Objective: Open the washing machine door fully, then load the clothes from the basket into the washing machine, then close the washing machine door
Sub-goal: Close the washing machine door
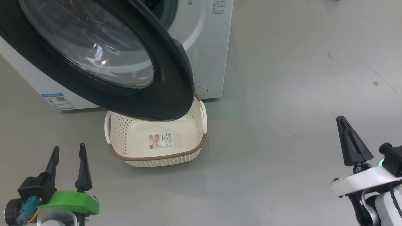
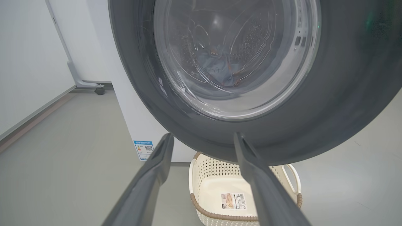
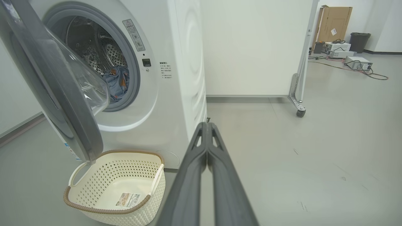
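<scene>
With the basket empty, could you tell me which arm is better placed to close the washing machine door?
Probably left: the left gripper faces the washing machine door squarely, while the right gripper, shut, aims past it.

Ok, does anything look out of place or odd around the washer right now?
Nothing is spilled or damaged. The clothes lie inside the washer, and the basket stands upright and empty. One oddity: the partly open door hangs over the basket's back rim; I can't tell if they touch.
</scene>
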Tool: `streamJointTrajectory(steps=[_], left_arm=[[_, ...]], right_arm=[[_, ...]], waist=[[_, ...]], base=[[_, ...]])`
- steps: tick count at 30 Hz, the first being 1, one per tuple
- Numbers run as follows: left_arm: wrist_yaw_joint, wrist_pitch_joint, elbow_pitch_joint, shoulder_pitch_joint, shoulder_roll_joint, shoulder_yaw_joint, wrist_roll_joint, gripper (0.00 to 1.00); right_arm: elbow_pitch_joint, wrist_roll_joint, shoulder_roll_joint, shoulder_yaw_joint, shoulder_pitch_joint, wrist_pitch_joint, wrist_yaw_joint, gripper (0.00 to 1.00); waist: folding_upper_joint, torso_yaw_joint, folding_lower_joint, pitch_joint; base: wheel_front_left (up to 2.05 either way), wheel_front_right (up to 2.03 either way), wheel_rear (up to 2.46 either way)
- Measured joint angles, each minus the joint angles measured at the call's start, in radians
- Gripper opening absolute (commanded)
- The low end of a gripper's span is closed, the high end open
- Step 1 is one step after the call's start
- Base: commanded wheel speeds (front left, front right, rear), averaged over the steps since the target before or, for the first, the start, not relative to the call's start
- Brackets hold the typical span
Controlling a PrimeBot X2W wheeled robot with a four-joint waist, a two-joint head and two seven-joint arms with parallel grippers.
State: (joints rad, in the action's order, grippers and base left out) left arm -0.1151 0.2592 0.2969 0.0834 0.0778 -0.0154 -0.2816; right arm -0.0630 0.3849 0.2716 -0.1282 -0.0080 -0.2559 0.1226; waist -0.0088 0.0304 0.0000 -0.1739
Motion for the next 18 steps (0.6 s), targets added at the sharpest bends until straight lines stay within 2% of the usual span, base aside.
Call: streamJointTrajectory(steps=[11, 18], left_arm=[[-0.008, 0.0, -0.014, -0.002, -0.015, -0.002, 0.01, 1.0], [-0.008, 0.0, -0.023, -0.001, -0.025, 0.011, 0.016, 1.0]], right_arm=[[0.044, 0.015, 0.001, -0.049, -0.174, 0.0, 0.0, 0.0], [0.087, 0.023, 0.024, -0.074, -0.344, 0.0, 0.0, 0.0]], waist=[[0.0, -0.029, 0.0, 0.008], [0.0, -0.059, 0.0, 0.003]], base=[[0.0, 0.0, 0.0], [0.0, 0.0, 0.0]])
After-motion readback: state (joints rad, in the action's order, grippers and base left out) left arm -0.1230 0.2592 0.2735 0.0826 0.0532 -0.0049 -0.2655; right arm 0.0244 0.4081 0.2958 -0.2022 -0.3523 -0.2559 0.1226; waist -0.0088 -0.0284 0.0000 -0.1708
